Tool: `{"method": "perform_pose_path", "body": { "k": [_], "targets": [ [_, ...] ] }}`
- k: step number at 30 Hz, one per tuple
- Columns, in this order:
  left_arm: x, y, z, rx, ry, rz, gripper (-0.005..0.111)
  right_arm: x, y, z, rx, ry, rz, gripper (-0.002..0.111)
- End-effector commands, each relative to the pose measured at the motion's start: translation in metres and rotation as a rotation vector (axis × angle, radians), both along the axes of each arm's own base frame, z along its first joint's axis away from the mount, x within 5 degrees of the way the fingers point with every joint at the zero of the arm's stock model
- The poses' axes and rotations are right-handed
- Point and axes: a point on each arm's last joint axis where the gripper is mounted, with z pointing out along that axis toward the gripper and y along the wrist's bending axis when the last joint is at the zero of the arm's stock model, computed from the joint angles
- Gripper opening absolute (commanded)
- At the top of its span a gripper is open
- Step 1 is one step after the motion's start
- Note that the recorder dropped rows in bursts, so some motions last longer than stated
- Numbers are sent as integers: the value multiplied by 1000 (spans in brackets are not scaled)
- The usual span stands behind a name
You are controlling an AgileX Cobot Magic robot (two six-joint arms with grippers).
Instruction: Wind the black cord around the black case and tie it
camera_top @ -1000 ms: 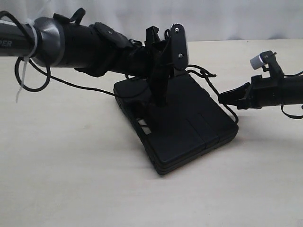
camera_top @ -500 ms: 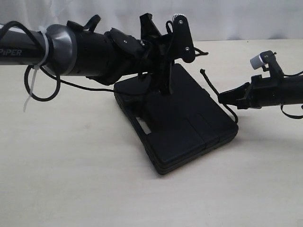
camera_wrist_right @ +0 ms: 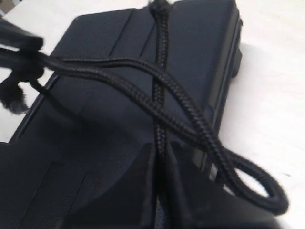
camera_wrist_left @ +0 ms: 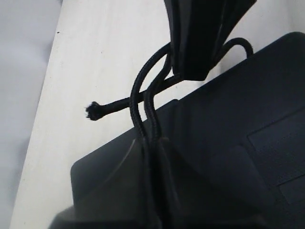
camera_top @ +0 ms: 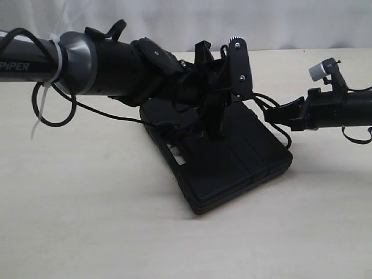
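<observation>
- black case (camera_top: 232, 165) — lies flat on the pale table (camera_top: 87, 226).
- black cord (camera_wrist_right: 159, 52) — laid over the case's top. One strand runs straight across the lid. A doubled strand crosses it on the slant and ends in a loop (camera_wrist_right: 281, 200) just past the case's edge. The frayed tip (camera_wrist_left: 93, 111) hangs off the case's corner, over the table.
- left gripper (camera_wrist_left: 151, 143) — above the case, jaws closed tight on two cord strands.
- right gripper (camera_wrist_right: 159, 148) — just beside the case's right edge in the exterior view, jaws closed tight on the single strand.
</observation>
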Motion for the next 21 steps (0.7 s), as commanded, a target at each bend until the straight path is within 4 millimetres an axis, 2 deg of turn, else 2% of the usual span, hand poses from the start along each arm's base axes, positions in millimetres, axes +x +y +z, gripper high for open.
{"method": "perform_pose_path", "body": {
  "k": [1, 6, 14, 21],
  "targets": [
    [14, 5, -7, 23, -67, 120, 0, -1, 1, 3, 15, -18, 12, 4],
    [26, 14, -5, 1, -134, 304, 0, -1, 1, 3, 14, -18, 12, 4],
    [25, 13, -6, -12, -113, 300, 0, 0, 1, 3, 19, -19, 5, 4],
    [18, 7, -9, -18, -51, 226, 0, 3, -3, 0, -29, -11, -49, 4]
  ]
}}
